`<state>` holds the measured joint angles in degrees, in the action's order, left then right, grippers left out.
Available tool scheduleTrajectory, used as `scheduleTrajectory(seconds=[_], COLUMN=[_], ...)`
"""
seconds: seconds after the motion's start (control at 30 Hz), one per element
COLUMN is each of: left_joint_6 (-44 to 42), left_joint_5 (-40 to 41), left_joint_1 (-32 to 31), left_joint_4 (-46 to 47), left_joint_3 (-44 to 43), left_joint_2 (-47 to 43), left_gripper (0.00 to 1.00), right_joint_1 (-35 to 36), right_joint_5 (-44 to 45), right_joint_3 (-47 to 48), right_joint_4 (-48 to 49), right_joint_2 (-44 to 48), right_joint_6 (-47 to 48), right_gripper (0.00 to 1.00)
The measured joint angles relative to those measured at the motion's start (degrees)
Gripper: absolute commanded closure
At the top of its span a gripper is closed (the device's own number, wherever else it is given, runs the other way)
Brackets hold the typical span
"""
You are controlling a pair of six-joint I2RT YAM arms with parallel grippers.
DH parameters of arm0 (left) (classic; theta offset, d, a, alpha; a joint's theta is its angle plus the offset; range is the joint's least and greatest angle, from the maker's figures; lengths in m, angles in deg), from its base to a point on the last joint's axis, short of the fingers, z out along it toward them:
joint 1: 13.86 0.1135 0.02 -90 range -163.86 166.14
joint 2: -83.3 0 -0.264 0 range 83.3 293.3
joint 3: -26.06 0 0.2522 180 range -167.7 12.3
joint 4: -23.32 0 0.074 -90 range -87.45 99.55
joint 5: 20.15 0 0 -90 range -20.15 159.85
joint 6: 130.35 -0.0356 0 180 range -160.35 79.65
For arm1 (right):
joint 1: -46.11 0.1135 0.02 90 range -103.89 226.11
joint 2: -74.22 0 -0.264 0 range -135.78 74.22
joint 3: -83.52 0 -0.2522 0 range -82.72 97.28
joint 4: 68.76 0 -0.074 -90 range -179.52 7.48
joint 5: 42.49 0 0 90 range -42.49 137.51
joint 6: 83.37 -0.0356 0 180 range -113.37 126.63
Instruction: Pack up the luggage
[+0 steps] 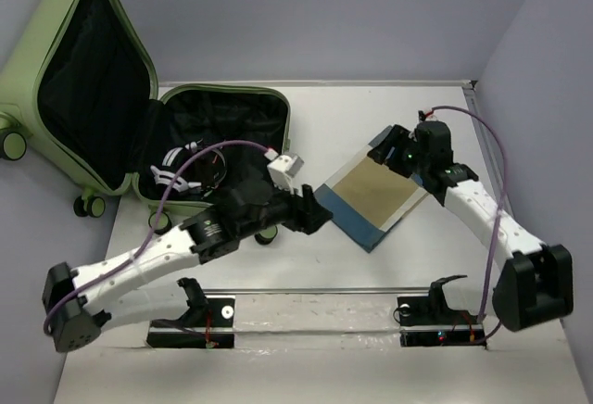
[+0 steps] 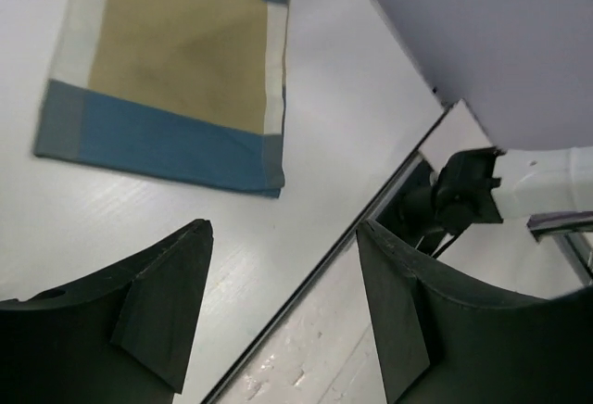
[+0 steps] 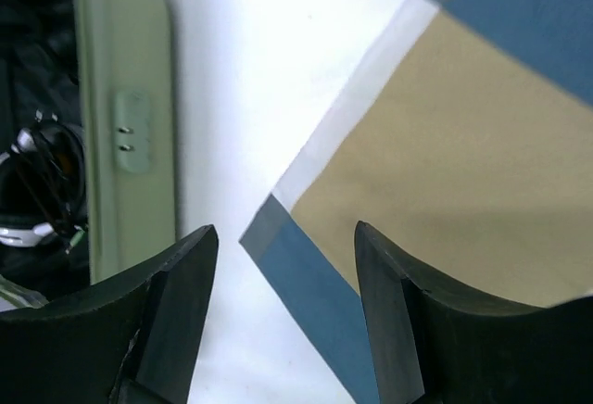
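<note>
Far left of table [image 1: 417, 265]: luggage [image 1: 93, 89] open, lid up, some black-and-white gear [image 1: 181, 172] inside. Folded cloth [image 1: 375, 195] lies flat beside it, unpacked. Left gripper [image 1: 320, 214] by cloth's left corner, fingers wide, empty. Right gripper [image 1: 384, 145] over far corner, likewise spread, empty. Judged partway: cloth and closing remain.
</note>
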<state>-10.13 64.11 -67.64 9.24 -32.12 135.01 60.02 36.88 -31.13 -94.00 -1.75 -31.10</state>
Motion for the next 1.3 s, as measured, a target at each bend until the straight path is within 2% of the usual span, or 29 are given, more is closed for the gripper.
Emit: scheduleTrajectory(seconds=[0.07,0.13,0.23,0.4,0.57,0.9,1.03,1.1,1.13,1.2,1.23,1.3], left_joint_6=[1.2,2.1,3.7,5.2,5.7,5.7,5.7,5.6,5.6,5.5,5.4,5.1], left_joint_5=[6.3,9.7,15.1,23.7,27.4,30.7,31.0,31.5,31.7,32.3,32.8,33.2], left_joint_1=[-6.2,-8.9,-9.3,-8.7,-6.3,-2.9,-2.7,-2.7,-2.7,-2.6,-2.5,-2.3], left_joint_4=[1.0,1.9,2.2,2.6,3.2,3.7,4.7,5.5,5.7,6.5,6.9,7.4], left_joint_3=[-1.4,-1.6,-1.6,-4.5,-9.6,-14.0,-16.1,-16.5,-16.5,-16.5,-16.5,-16.8], left_joint_2=[7.2,13.2,21.2,32.5,41.6,53.1,55.1,55.8,55.9,56.3,56.6,57.1], left_gripper=[0.24,0.21,0.18,0.13,0.12,0.15,0.21,0.31,0.45,0.59,0.72,0.83], right_joint_1=[-0.1,-0.4,-1.0,-1.5,-1.5,-1.5,-1.5,-1.5,-1.5,-1.5,-1.5,-1.5], right_joint_5=[3.4,7.1,11.3,14.9,15.1,13.0,12.3,12.0,12.0,12.0,12.0,12.3], right_joint_3=[-0.8,-2.6,-6.1,-7.4,-7.4,-9.4,-9.4,-9.4,-9.4,-9.4,-9.4,-9.4], right_joint_4=[-0.3,-1.2,-4.3,-10.0,-12.1,-12.6,-12.5,-12.5,-12.5,-12.3,-12.2,-11.6], right_joint_2=[6.0,12.1,19.6,26.7,30.9,31.2,30.8,30.4,30.2,29.7,29.3,28.0], right_joint_6=[1.1,2.1,3.1,5.2,6.6,8.0,8.0,8.0,8.0,8.0,8.0,8.0], right_gripper=[0.34,0.34,0.34,0.34,0.34,0.33,0.33,0.33,0.33,0.28,0.27,0.24])
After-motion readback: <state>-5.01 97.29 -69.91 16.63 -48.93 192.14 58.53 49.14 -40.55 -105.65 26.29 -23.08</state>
